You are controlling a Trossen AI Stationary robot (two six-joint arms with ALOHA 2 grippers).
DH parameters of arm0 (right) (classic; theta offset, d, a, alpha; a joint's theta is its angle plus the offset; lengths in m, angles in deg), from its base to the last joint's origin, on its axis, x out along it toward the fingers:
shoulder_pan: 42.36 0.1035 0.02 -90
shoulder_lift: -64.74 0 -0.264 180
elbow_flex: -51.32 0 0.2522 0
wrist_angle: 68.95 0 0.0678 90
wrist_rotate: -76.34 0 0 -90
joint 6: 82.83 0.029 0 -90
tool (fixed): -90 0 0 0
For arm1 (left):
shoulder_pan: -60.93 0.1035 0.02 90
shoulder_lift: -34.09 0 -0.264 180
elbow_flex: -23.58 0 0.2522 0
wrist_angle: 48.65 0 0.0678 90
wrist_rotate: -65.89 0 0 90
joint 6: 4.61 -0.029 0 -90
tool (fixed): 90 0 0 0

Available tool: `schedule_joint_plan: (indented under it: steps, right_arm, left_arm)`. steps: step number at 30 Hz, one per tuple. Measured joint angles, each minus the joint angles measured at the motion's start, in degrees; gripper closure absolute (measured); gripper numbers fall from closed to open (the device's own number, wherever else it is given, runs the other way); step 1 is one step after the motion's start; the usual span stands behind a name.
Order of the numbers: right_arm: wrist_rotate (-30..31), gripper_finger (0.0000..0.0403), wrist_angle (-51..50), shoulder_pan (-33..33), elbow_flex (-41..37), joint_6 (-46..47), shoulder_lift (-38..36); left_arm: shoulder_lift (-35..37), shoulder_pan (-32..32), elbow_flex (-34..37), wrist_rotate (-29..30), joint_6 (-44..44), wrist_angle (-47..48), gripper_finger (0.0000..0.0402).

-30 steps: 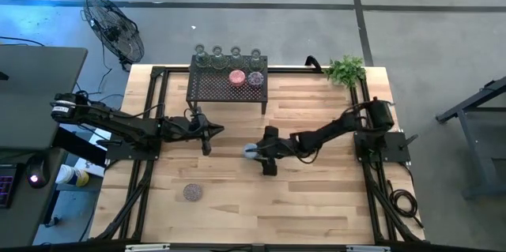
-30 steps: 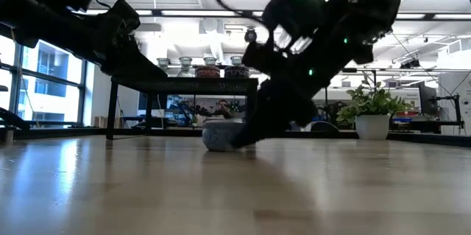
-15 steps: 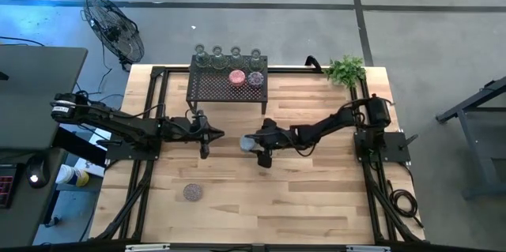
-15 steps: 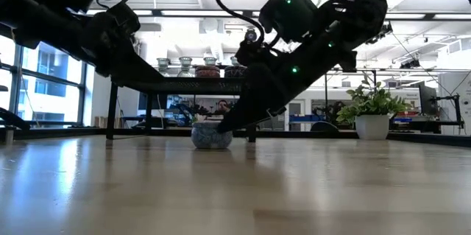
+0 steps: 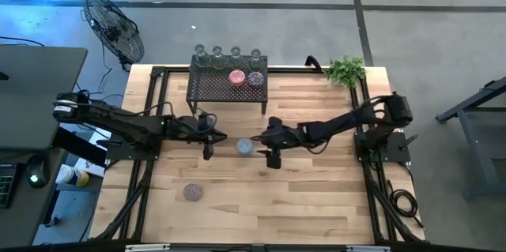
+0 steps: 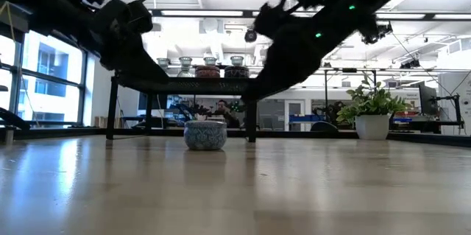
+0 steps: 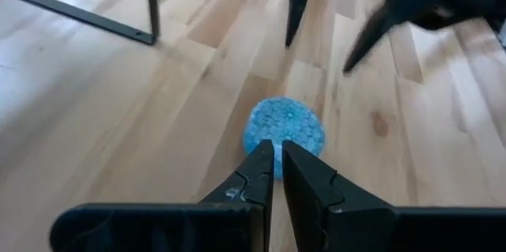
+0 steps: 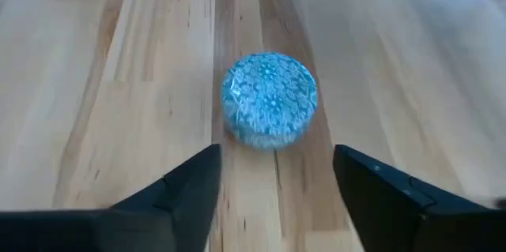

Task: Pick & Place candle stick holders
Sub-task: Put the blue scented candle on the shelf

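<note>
Candle stick holder, a small round blue patterned glass cup (image 5: 245,147), stood on our wooden counter (image 5: 316,197) between both pincers: right pincer (image 8: 273,174) open just beside it, left pincer (image 7: 274,162) closed, farther off.

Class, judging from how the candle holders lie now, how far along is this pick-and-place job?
Done: six holders sit on the black rack. In hand: nothing is gripped. The blue holder stands on the table between the shut left end effector and the open right end effector, which is just clear of it. Left: the blue holder and the mauve holder near the front edge.
</note>
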Motion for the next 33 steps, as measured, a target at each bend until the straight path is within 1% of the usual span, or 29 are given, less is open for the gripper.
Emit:
schedule_joint_plan:
  steps: [2, 5, 7, 9, 11, 13, 14, 17, 18, 20, 22, 26, 28, 33]
  right_arm:
    - [1.4, 0.0187, 2.7, 0.8, -2.8, -0.2, -1.9]
    - [0.0, 0.0242, 14.2, 1.2, -10.7, 2.1, -3.5]
    - [-0.3, 0.0285, 22.0, 0.9, -16.2, 3.2, -4.6]
    - [0.6, 0.0329, 28.4, 0.0, -20.4, 3.2, -6.4]
    - [2.0, 0.0371, 31.2, -1.2, -23.5, 2.9, -9.1]
    - [3.3, 0.0394, 31.8, -2.6, -25.4, 2.0, -12.3]
    - [4.3, 0.0394, 31.5, -3.2, -26.3, 1.6, -13.9]
    - [6.7, 0.0373, 31.7, -4.5, -27.4, -1.1, -18.5]
    - [6.8, 0.0367, 31.7, -4.9, -27.7, -2.2, -20.0]
    - [6.5, 0.0359, 31.5, -5.4, -28.1, -3.5, -22.0]
    - [6.1, 0.0356, 31.1, -5.5, -28.9, -4.2, -23.7]
    - [6.1, 0.0362, 30.5, -5.1, -30.0, -4.8, -24.8]
    - [6.1, 0.0369, 30.3, -5.1, -29.9, -4.9, -24.8]
    - [6.1, 0.0387, 29.9, -5.1, -29.9, -5.3, -24.8]
  left_arm:
    - [-2.0, 0.0, -1.3, -1.4, 0.0, -0.2, 0.0375]
    - [-6.1, 0.0, -3.4, -3.0, 0.5, -0.5, 0.0375]
    - [-9.3, 0.0, -5.1, -3.3, 1.0, -0.2, 0.0365]
    - [-12.5, 0.0, -7.4, -3.3, 1.1, -0.1, 0.0345]
    - [-15.6, 0.0, -10.2, -3.6, 1.3, 0.1, 0.0313]
    - [-17.4, 0.0, -13.2, -4.0, 1.5, 2.9, 0.0274]
    - [-18.4, 0.0, -15.1, -4.0, 1.5, 4.6, 0.0254]
    - [-20.3, 0.0, -19.7, -3.7, 1.6, 11.3, 0.0189]
    - [-21.0, 0.0, -21.1, -3.7, 1.9, 12.2, 0.0166]
    - [-22.4, -0.5, -22.9, -3.3, 2.7, 13.3, 0.0123]
    - [-24.0, -1.6, -24.0, -1.5, 3.0, 13.0, 0.0083]
    - [-27.2, -3.8, -25.3, 1.2, 2.7, 13.1, 0.002]
    - [-28.2, -4.5, -25.5, 3.0, 2.6, 13.9, 0.0007]
    - [-30.3, -4.9, -25.9, 8.1, 4.1, 14.8, 0.0016]
